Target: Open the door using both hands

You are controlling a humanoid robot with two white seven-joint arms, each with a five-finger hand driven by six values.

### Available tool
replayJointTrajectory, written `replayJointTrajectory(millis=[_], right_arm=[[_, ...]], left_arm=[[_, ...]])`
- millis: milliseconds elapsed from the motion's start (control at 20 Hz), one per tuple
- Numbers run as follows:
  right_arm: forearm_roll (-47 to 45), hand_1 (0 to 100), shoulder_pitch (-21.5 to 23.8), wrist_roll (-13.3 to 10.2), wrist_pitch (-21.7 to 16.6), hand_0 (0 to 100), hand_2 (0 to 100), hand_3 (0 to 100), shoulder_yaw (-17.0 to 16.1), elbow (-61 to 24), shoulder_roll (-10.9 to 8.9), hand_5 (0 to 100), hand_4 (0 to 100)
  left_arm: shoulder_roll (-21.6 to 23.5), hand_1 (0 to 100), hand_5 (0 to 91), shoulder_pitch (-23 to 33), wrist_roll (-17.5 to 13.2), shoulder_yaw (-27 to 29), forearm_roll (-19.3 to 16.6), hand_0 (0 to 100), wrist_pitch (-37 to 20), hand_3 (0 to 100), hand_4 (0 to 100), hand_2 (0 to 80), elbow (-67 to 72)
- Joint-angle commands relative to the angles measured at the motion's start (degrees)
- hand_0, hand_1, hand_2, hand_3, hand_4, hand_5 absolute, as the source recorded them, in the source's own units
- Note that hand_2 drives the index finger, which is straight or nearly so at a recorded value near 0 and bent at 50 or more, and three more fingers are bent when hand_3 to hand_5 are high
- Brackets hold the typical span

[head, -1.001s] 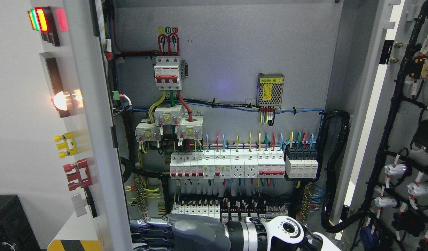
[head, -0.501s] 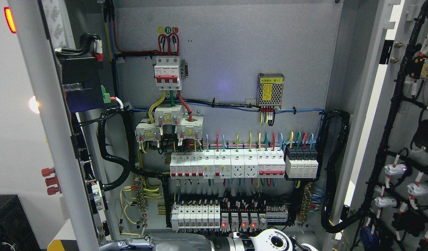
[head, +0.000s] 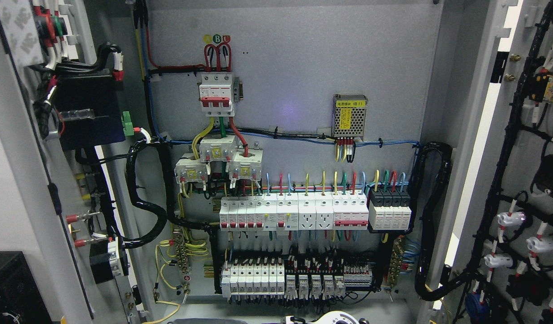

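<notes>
Both doors stand swung wide, the left door [head: 29,180] at the left edge and the right door [head: 519,171] at the right, baring the breakers [head: 294,211] (only a wrist shows at the bottom edge, so no hand's state can be told), leaving little undone.

Head camera faces straight into the open cabinet [head: 294,90] (close up).
</notes>
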Motion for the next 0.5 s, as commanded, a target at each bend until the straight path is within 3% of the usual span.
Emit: replayJointTrajectory(millis=[0, 200, 451], right_arm=[[0.0, 14, 0.5, -0.2, 0.2, 6, 0, 0, 0.4, 0.0, 3.03, 0, 0], [0.1, 14, 0.7, -0.3, 0.2, 6, 0, 0, 0.2, 1.1, 5.31, 0, 0], [0.1, 14, 0.5, -1.7, 0.6, 6, 0, 0, 0.1, 2.1, 6.55, 0, 0]], left_arm=[[0.0, 56, 0.0, 1.9, 0.0, 1.1, 0.7, 12, 0.0, 0, 0, 0.0, 0.0], [0.0, 56, 0.0, 1.9, 0.0, 1.1, 0.7, 12, 0.0, 0, 0, 0.0, 0.0], [0.0, 56, 0.0, 1.9, 0.0, 1.1, 0.7, 12, 0.0, 0, 0, 0.0, 0.0]])
